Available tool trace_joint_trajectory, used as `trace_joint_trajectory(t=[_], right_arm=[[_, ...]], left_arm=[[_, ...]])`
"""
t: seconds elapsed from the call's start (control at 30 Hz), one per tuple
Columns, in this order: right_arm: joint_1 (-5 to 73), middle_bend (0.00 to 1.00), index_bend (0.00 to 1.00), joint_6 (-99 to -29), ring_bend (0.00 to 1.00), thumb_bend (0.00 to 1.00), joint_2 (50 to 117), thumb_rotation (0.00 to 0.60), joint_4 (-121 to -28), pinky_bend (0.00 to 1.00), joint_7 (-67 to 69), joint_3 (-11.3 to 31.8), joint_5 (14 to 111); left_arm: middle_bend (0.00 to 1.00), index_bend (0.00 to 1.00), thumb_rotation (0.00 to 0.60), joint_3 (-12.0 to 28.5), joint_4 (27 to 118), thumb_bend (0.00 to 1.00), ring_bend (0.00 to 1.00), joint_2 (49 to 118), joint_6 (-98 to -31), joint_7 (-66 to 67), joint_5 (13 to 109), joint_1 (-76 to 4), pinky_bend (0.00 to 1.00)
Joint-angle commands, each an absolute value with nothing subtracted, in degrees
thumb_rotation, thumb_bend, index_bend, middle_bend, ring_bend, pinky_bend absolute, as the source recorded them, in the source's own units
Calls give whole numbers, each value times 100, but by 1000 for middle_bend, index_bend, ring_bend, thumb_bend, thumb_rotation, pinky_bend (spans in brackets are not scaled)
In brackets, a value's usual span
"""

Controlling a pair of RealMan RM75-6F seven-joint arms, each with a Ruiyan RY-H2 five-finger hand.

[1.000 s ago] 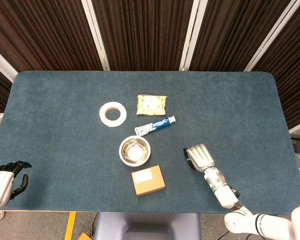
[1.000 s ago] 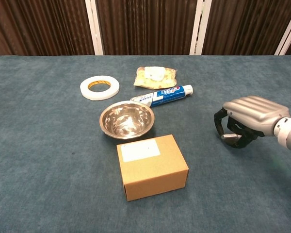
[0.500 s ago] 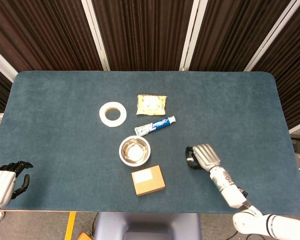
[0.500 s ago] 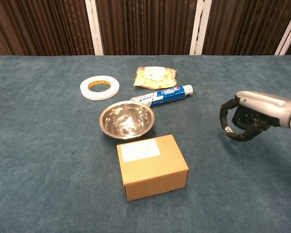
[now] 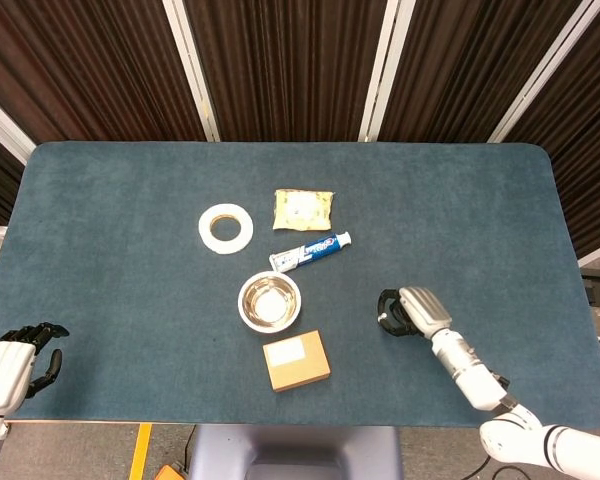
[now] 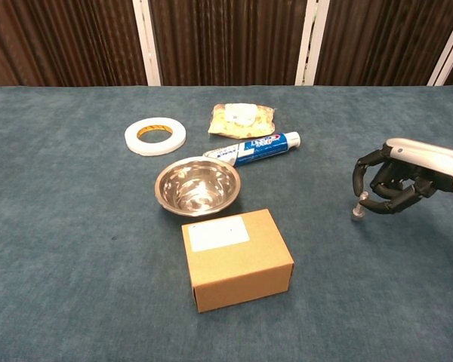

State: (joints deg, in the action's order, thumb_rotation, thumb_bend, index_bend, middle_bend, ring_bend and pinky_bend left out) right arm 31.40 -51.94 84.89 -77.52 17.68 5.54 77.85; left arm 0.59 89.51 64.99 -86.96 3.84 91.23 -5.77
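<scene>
**Right hand poised over a small grey piece on the desk**

At the near left corner of the desk [image 6: 75, 249], the left hand [image 5: 10, 360] hovers just inside the edge. Its dark fingers are loosely spread and hold nothing, so it seems to have no part in the work.

A cardboard box [image 6: 237, 258] with a white label lies closest to the front, near the middle.

To its right and a little further back, the right hand [image 6: 399, 179] hovers low with its fingers [image 6: 370, 170] curled inward and downward. Under their tips a small grey piece [image 6: 356, 213] stands upright on the desk, well apart from the box. One fingertip seems to meet its top. The chest view does not show whether the piece is pinched or only touched, and in the head view it shows only as a speck at the fingertips.

The step in hand looks like the contact stage at this piece, either gripping it or letting go. Either way, the next move calls for small, steady finger motion, since so small and narrow a thing could easily tip.

Behind the box sits a steel bowl [image 6: 197, 186], with a toothpaste tube [image 6: 257, 147] just beyond it. A tape roll [image 6: 155, 136] and a yellow packet [image 6: 241, 118] lie farthest back
</scene>
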Motion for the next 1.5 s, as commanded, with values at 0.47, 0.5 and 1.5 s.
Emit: trace_joint_trajectory(t=[0.47, 0.5, 1.5], right_arm=[[3194, 1000, 735, -5077, 916, 461, 8516, 600, -7461, 810, 2181, 450, 7991], [3199, 1000, 728, -5065, 916, 461, 8510, 600, -7462, 810, 2180, 447, 7989], [2718, 1000, 275, -6052, 884, 94, 7866, 600, -8490, 798, 536, 247, 8060]], left_arm=[[418, 407, 600, 51, 8960, 547, 437, 6494, -8689, 386, 9119, -577, 509], [418, 407, 600, 51, 8960, 547, 437, 6493, -8687, 384, 9118, -578, 509], [422, 408, 600, 42, 8960, 546, 446, 6490, -8696, 373, 9136, -580, 509]])
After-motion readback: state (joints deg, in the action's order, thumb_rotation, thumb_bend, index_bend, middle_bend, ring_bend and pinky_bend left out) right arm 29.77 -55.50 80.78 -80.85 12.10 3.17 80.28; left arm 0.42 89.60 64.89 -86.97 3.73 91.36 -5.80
